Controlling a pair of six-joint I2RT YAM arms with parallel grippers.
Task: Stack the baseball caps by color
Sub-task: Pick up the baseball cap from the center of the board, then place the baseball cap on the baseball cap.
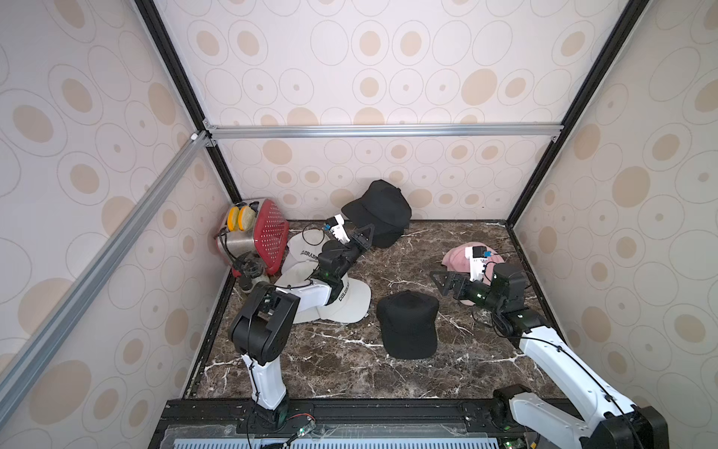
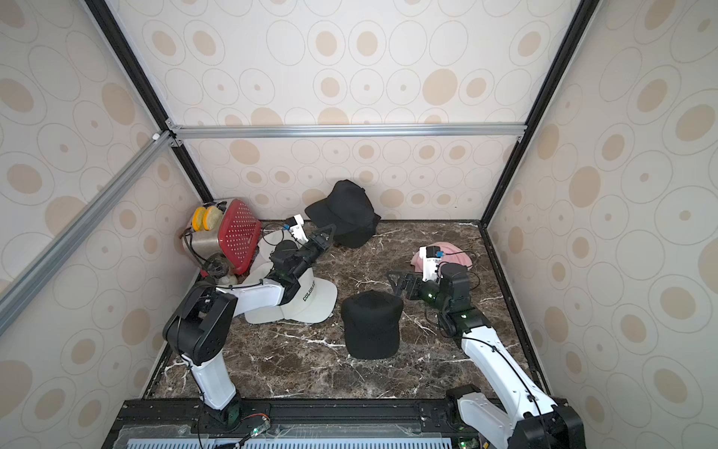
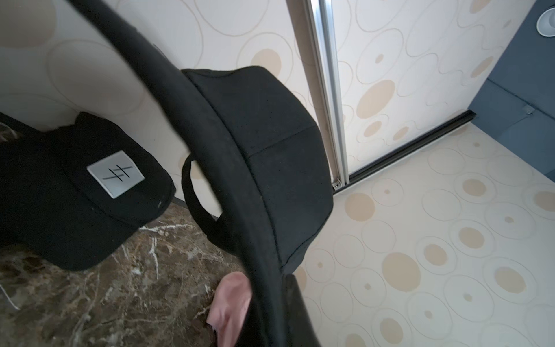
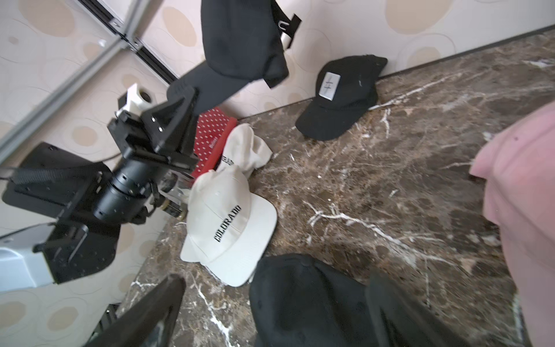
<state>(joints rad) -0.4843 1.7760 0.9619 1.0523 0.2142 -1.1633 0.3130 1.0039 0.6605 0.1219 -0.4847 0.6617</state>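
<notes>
Well, the sorting is only partway done. The left gripper point(image 1: 369, 232) is pinched tight on the brim of a plain black fabric cap point(image 1: 382, 204). It holds the cap up in the air, in the upper middle of both top views, by the back wall. Right below, a black fabric cap with a white square patch point(image 4: 348, 99) lies on the dark brown marble table point(image 1: 349, 369), against that wall. I think the lifted cap is meant to go down on the patch cap, so the black pile is just starting.

A third black fabric cap point(image 1: 408, 324) lies alone in the lower middle of both top views, well apart from the other two. The right gripper point(image 1: 447, 285) hangs near its upper right edge, with its jaws spread wide and nothing in them. It looks ready to take the lifted cap.

The white fabric caps with black "COLORADO" letters point(image 1: 355, 307) lie in a loose heap at the middle left, partly under the left arm. They overlap, but the heap is messy, and I cannot count them for sure. The soft pink caps point(image 1: 456, 258) lie together at the right, partly behind the right arm. How neat they are I cannot tell.

I see no box or basket for the caps. The only thing that holds something is a red and silver toaster point(image 1: 272, 237) in the back left corner. Two round yellow pieces point(image 1: 239, 219) stick up from its top.
</notes>
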